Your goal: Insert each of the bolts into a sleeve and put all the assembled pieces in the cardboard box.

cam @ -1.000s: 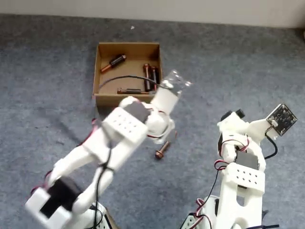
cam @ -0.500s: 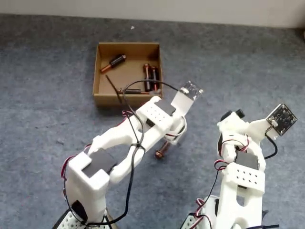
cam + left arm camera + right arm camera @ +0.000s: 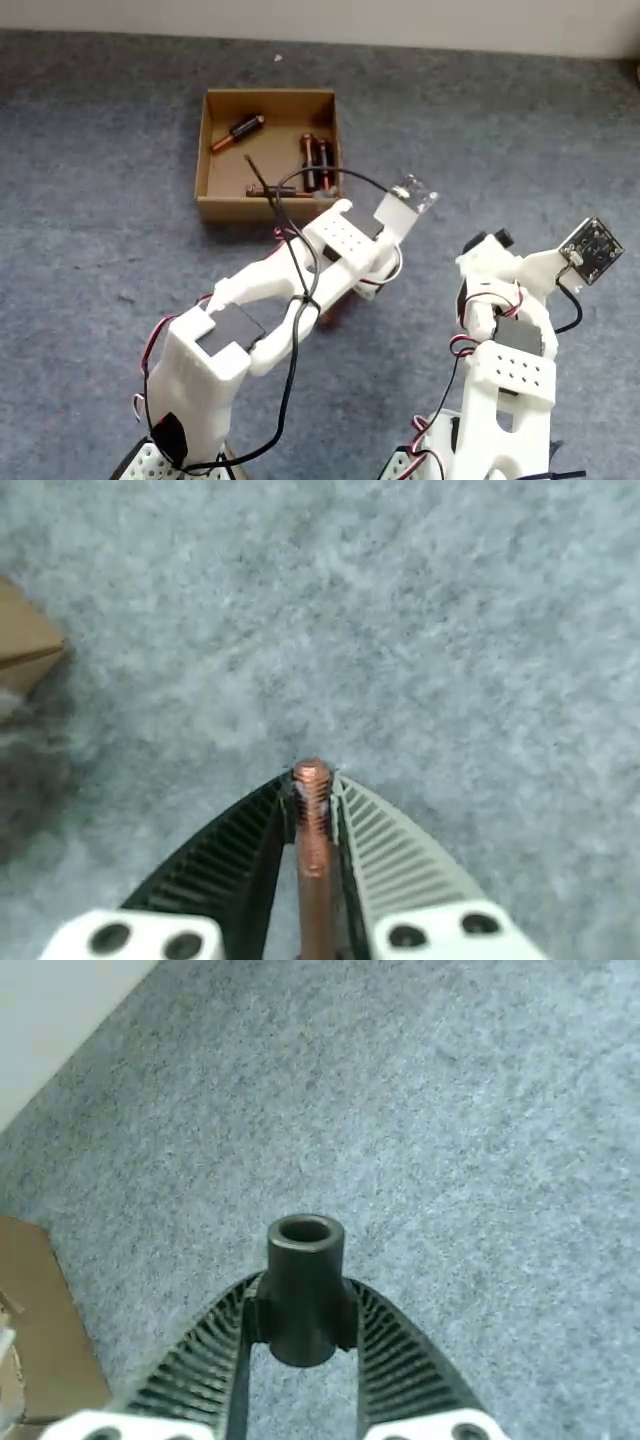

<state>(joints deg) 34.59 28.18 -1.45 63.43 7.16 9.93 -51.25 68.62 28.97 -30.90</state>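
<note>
The left pincer clamped a copper threaded bolt lengthwise, tip outward, while the right pincer, apart to its right, gripped a dark cylindrical sleeve, bore open.

Surface: you're looking at a floor covered in grey carpet | On it: your open cardboard box sits flat on the far side, left of centre, walls upright

Left hand grips a copper bolt (over carpet).
</note>
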